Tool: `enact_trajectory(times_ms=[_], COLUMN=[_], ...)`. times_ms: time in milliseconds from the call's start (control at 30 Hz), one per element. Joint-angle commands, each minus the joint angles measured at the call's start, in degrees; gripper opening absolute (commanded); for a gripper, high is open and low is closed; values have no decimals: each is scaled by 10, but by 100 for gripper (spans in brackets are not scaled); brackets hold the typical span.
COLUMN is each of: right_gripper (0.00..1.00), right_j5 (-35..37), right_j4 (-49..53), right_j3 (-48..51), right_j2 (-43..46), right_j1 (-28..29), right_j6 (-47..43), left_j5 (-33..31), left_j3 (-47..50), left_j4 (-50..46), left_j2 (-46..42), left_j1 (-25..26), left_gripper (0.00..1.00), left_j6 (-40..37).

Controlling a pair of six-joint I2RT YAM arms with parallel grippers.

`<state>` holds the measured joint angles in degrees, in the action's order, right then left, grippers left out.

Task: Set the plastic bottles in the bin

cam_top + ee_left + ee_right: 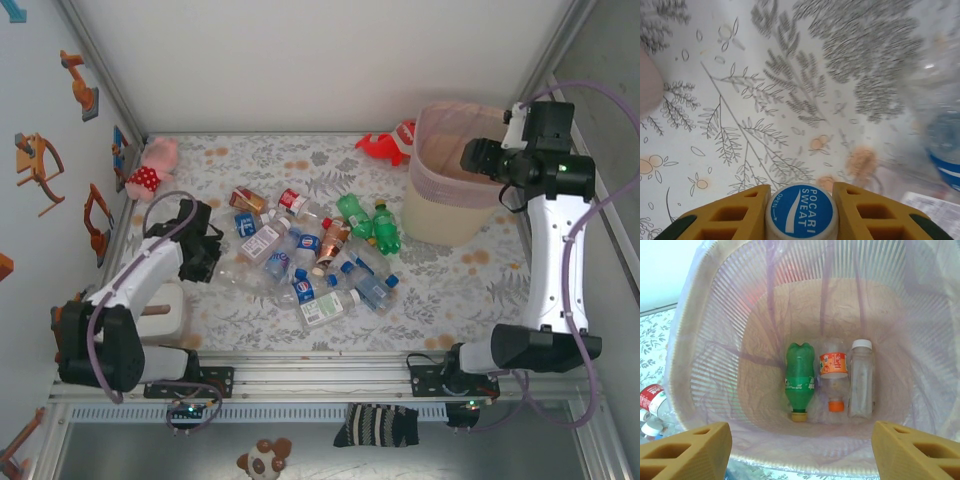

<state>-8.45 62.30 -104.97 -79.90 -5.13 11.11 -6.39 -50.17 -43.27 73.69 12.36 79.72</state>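
Observation:
Several plastic bottles [310, 255] lie in a loose pile mid-table, mostly clear with blue caps, two of them green [368, 222]. At the pile's left edge, my left gripper [203, 255] is low over the table. In the left wrist view its yellow jaws [801, 212] press both sides of a blue Pocari Sweat cap [801, 210]; the bottle's body is hidden. The bin [450, 205], cream with a pink liner, stands at the back right. Above its mouth my right gripper [801, 447] hangs open and empty. Inside lie a green bottle [800, 377], an orange-labelled bottle [833, 371] and a clear bottle [861, 382].
A pink plush toy [153, 166] sits in the back left corner and a red toy [388, 143] lies left of the bin. A white block [165, 312] stands beside the left arm. Walls close in the left, back and right sides.

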Motion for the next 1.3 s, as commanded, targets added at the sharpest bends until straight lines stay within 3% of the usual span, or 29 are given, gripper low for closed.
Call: enact_trajectory(times_ms=[0,167,367,533,833,1100,1267], right_gripper=[73,73,72,72,71,71,71], right_j5=[-24,-81,-147,-209,-277,-323,-340], right_j4=[-1,-42,-135,-218,-285,-358,-373], right_j3=[-14,13,75,123,157,191,201], right_j2=[24,51,87,106,106,110,102], right_j1=[0,4,36,86,222,329,386], right_j6=[-1,1,4,9,-46,-74,-94], left_j5=[-37,-24,69,187,394,445,481], left_j3=[-22,-17,-9,-20,-22,-63,-72], left_j4=[-28,51,172,250,443,503,565], left_j2=[-54,-137,-215,-245,-240,-232,-220], left_j1=[-2,-2,-2,-1,11,97,122], left_gripper=[27,25,25,21,11,5,0], left_j6=[-51,-154,-287,-378,-428,-520,-514])
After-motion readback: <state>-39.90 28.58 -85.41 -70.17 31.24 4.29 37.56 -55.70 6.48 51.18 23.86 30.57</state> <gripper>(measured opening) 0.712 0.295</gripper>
